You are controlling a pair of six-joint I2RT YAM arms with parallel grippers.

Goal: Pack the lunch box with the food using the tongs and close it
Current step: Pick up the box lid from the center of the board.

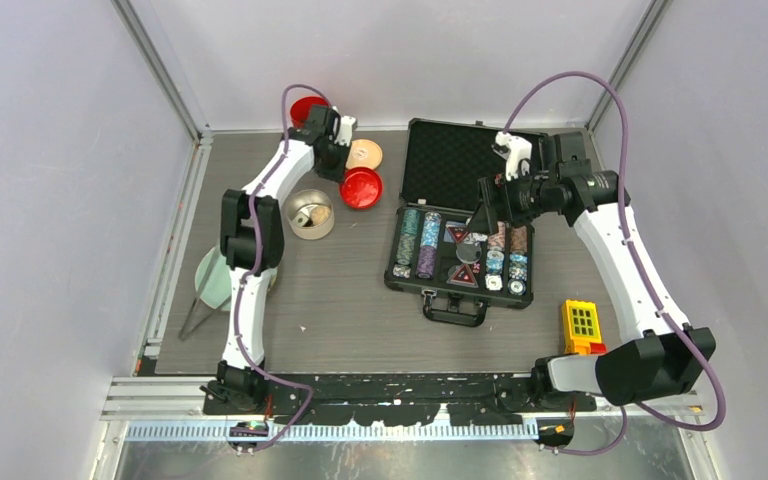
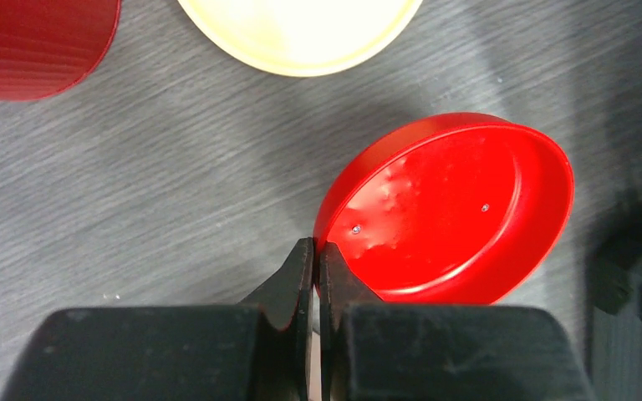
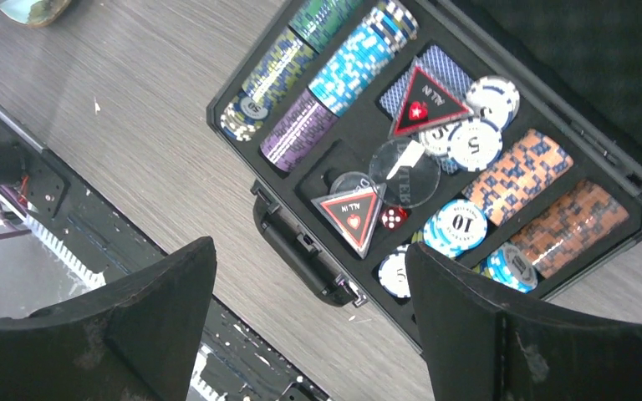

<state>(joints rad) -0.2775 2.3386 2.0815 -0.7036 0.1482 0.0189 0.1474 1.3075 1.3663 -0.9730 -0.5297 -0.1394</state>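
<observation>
The lunch box (image 1: pixel 310 214), a small round steel tin, stands open on the table's left half with a beige piece of food (image 1: pixel 303 216) inside. A cream disc (image 1: pixel 365 153) (image 2: pixel 299 33) lies flat behind it. The tongs (image 1: pixel 198 308) rest against a pale green plate (image 1: pixel 212 280) at the left edge. My left gripper (image 1: pixel 345 172) (image 2: pixel 318 251) is shut on the left rim of the box's shallow red lid (image 1: pixel 361 187) (image 2: pixel 460 209), between the tin and the cream disc. My right gripper (image 1: pixel 482 215) (image 3: pixel 309 276) hangs open and empty above the chip case.
An open black case of poker chips (image 1: pixel 460 245) (image 3: pixel 435 142) fills the table's middle right. A red ribbed cup (image 1: pixel 306 110) (image 2: pixel 33 42) stands at the back left. A yellow block (image 1: pixel 580 325) sits near the right arm's base. My left arm covers part of the plate.
</observation>
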